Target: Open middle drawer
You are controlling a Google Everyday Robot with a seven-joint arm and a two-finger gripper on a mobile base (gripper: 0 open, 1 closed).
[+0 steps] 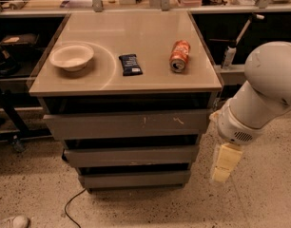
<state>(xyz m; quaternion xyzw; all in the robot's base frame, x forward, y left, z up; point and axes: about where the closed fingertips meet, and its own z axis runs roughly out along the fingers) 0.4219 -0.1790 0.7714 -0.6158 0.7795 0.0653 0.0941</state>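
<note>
The middle drawer (131,156) is a wide, shallow grey front, second of three in the cabinet under the tan top. It looks closed, with a dark gap above it. The taller scratched top front (129,124) sits above it, the narrower bottom front (134,178) below. My gripper (223,163) hangs pale yellow from the white arm (259,99), to the right of the cabinet, level with the middle drawer's right end and apart from it.
On the cabinet top (126,30) lie a white bowl (72,57), a dark snack bar (130,64) and an orange can (179,56) on its side. A black cable (72,203) trails on the speckled floor. Cluttered benches stand behind and to the left.
</note>
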